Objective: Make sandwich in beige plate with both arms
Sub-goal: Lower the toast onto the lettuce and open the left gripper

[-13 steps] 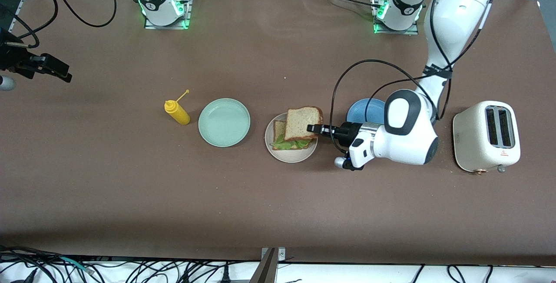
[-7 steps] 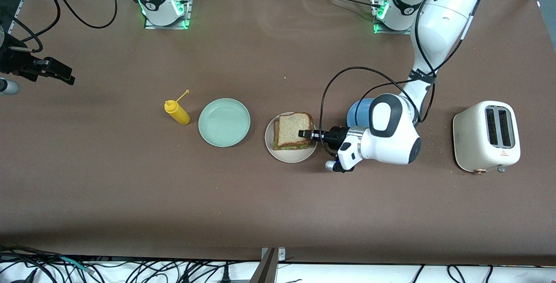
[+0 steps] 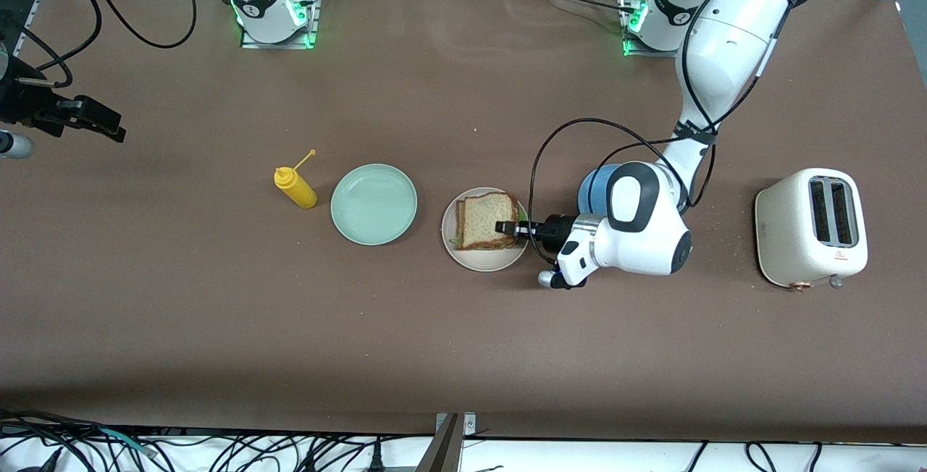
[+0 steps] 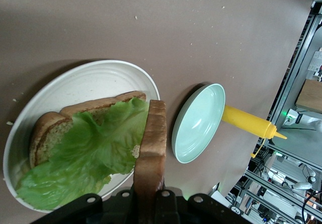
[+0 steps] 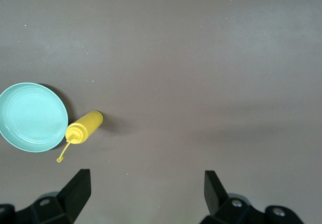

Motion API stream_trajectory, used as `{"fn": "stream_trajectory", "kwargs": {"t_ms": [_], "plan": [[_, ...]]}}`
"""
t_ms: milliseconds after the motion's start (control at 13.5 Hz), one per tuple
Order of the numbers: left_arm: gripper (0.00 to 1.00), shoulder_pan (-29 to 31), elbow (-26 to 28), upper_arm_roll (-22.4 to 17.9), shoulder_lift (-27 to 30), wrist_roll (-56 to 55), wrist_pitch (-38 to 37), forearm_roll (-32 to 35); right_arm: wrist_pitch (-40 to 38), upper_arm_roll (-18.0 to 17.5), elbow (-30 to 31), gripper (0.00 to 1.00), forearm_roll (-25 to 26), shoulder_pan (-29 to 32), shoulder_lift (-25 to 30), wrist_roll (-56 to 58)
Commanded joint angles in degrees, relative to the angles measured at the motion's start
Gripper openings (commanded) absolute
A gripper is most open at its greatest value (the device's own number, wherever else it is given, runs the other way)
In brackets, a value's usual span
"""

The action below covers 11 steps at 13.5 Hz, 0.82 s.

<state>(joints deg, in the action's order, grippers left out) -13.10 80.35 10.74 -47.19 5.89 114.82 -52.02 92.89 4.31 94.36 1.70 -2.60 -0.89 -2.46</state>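
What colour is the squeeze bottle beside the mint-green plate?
Yellow; the squeeze bottle shows best in the right wrist view.

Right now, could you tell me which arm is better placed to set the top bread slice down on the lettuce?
The left: its gripper is shut on the top slice over the lettuce; the right gripper waits open, away from the beige plate.

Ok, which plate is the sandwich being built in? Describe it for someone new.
Start at the white toaster at the left arm's end of the table and follow the row of plates: first blue, then the beige plate, then mint-green. Only the beige plate holds bread and lettuce.
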Motion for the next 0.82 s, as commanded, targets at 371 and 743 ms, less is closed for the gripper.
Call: {"fn": "stream_trajectory", "kwargs": {"t_ms": [371,743], "plan": [[0.64,-1.3,-1.9,-0.6,-4.0,0.6,5.5,-1.6,-1.5,-0.2,-1.6,1.0,-0.1,0.4,-0.6,0.4],[0.74,-1.5,-1.8,-0.6,-4.1,0.5,7.1,-1.3,-1.5,-0.2,-1.5,1.0,-0.2,0.5,-0.6,0.4]]}}
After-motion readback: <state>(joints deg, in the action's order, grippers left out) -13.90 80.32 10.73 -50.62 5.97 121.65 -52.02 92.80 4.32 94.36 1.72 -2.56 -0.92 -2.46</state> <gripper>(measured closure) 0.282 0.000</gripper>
